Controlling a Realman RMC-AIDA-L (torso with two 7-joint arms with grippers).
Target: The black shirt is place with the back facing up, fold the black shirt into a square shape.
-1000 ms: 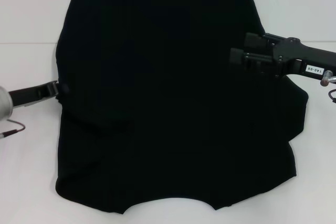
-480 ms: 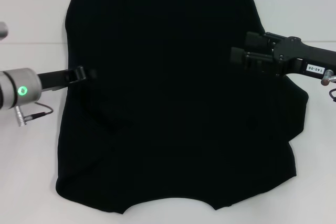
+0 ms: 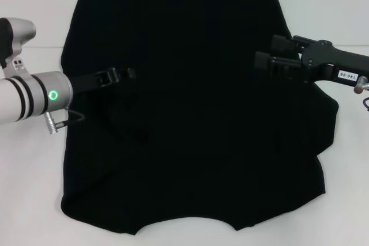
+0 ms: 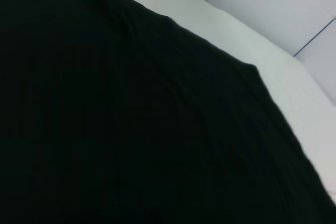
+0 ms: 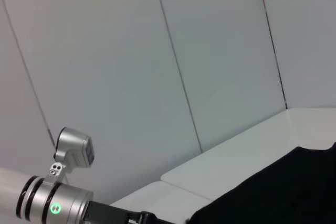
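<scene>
One black shirt (image 3: 196, 108) lies spread over the white table (image 3: 29, 188), covering most of its middle from the far edge toward the near edge. Its curved neckline sits at the near edge, and its straight hem runs along the far side. The cloth is mostly flat, with a few low folds on its left half.

Two grippers are in view. The left gripper (image 3: 128, 74) reaches in from the table's left side and sits over the left part of the shirt, well inside the cloth's left border. Its dark fingers blend into the fabric, so I cannot tell how far apart they are or whether they have hold of any cloth. A green light glows on the silver wrist behind it. The left wrist view shows only one thing, the shirt (image 4: 131, 129), against the white table (image 4: 236, 40).

The right gripper (image 3: 266, 56) reaches in from the table's right side and hangs above the shirt's right border. Two blunt fingers (image 3: 266, 61) stand apart with a gap between them, and nothing lies between them.
</scene>
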